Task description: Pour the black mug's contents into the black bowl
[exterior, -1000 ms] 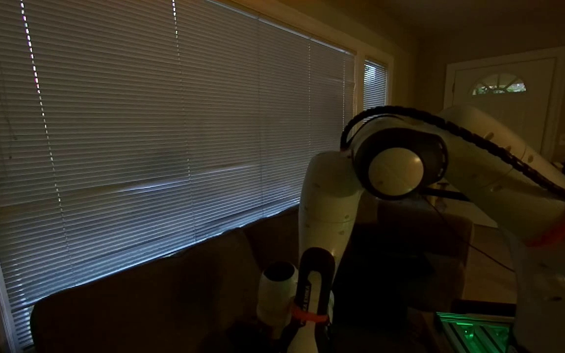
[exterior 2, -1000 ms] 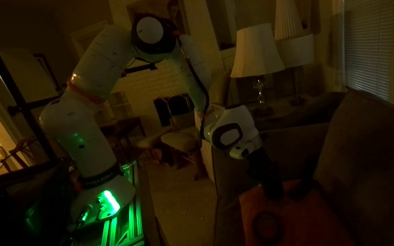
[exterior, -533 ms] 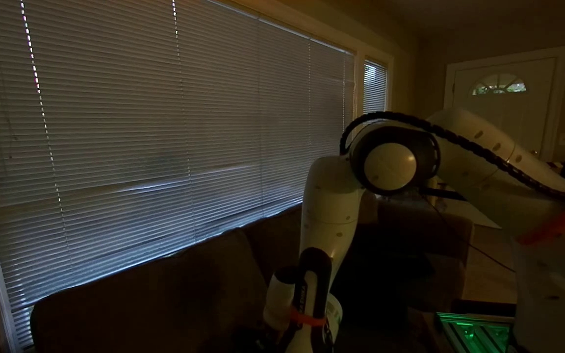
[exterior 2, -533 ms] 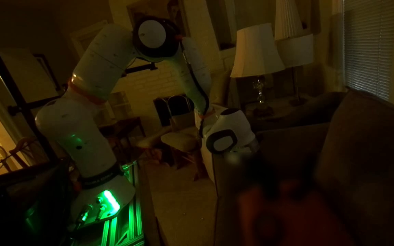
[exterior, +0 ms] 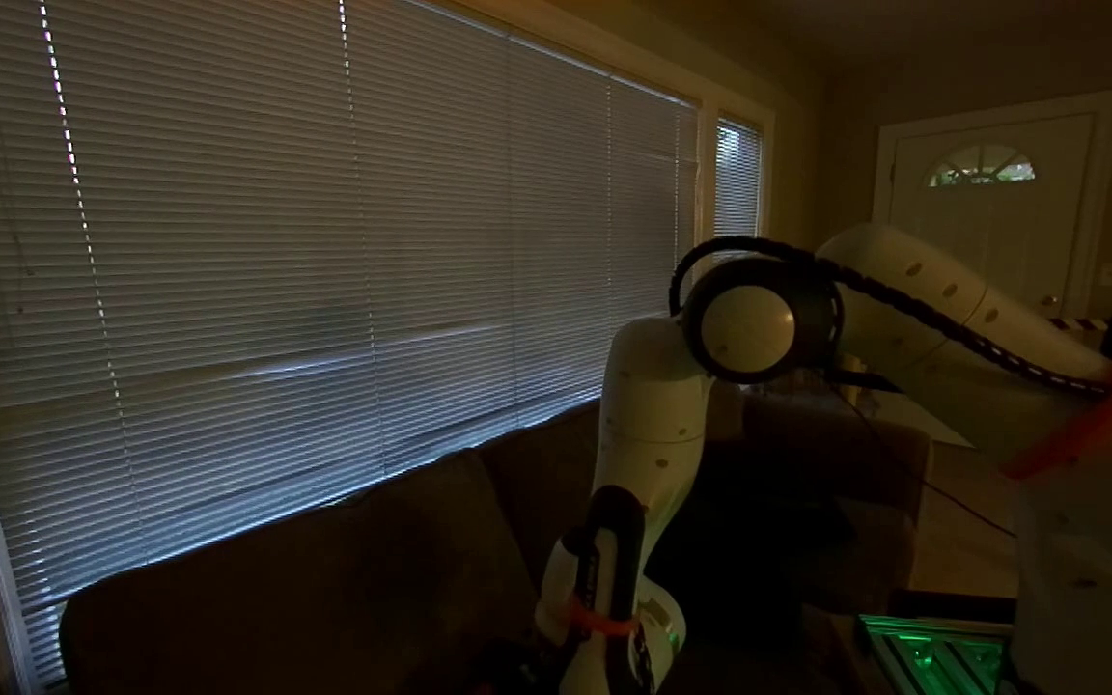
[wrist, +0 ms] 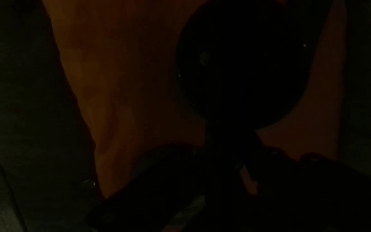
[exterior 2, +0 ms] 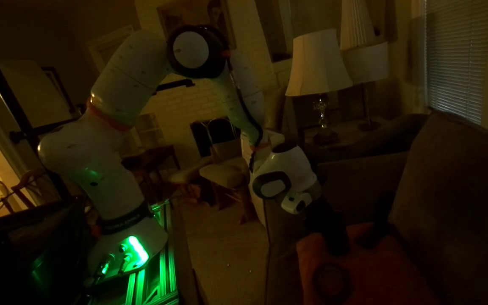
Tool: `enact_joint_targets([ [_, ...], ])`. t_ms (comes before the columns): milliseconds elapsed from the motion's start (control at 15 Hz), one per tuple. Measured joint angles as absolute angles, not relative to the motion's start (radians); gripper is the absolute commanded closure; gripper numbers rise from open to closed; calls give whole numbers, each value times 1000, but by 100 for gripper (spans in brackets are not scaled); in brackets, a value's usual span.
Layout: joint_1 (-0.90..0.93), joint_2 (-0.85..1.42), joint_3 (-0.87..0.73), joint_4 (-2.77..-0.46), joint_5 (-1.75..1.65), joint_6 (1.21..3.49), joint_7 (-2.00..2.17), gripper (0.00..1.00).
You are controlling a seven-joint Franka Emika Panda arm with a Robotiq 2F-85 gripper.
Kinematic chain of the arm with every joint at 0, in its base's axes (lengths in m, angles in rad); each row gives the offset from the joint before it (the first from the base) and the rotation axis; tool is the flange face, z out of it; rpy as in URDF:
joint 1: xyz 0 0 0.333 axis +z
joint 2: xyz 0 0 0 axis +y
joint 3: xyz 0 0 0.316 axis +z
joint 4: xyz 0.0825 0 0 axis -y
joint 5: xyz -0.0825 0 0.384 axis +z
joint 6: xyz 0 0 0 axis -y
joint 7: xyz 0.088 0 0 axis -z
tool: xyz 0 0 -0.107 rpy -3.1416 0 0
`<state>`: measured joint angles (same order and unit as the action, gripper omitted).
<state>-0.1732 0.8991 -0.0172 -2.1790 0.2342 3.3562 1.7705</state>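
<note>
Indoors, under very low light, a white robot arm [exterior: 653,415] bends down in front of a brown sofa [exterior: 305,598] in an exterior view, with lowered blinds [exterior: 324,241] behind it and a pale door [exterior: 990,222] at right. Its lower end drops to the bottom edge of the frame, where black parts merge with shadow.

In an exterior view, the black gripper [exterior 2: 338,245] angles downward over an orange cloth [exterior 2: 379,279] on the sofa. A green light [exterior 2: 138,250] glows at the arm's base; a pale-shaded lamp [exterior 2: 318,63] stands beyond. Just beside the gripper, toward the sofa back, is a dark shape [exterior 2: 373,235], while a dark-rimmed circle [exterior 2: 331,281] lies on the cloth nearer the camera.

In the wrist view, nearly black, two fingers [wrist: 159,196] slant inward from the bottom beneath a large round black object [wrist: 243,61], set against the orange cloth with glints along its edge; whether it is the mug or the bowl cannot be told. A rounded shape [wrist: 155,159] shows partly behind a finger. The fingertips, faint in the darkness, are slightly apart, but any hold on the object cannot be told.
</note>
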Motion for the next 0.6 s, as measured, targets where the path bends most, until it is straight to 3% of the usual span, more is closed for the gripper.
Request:
enact_joint_targets([
  [333, -243, 912, 16, -2179, 267, 3358, 1736, 95],
  [400, -257, 914, 25, -2179, 269, 3358, 1731, 69],
  [467, -272, 916, 36, -2178, 269, 3358, 1726, 53],
  [600, -299, 918, 55, -2178, 269, 3358, 1721, 41],
])
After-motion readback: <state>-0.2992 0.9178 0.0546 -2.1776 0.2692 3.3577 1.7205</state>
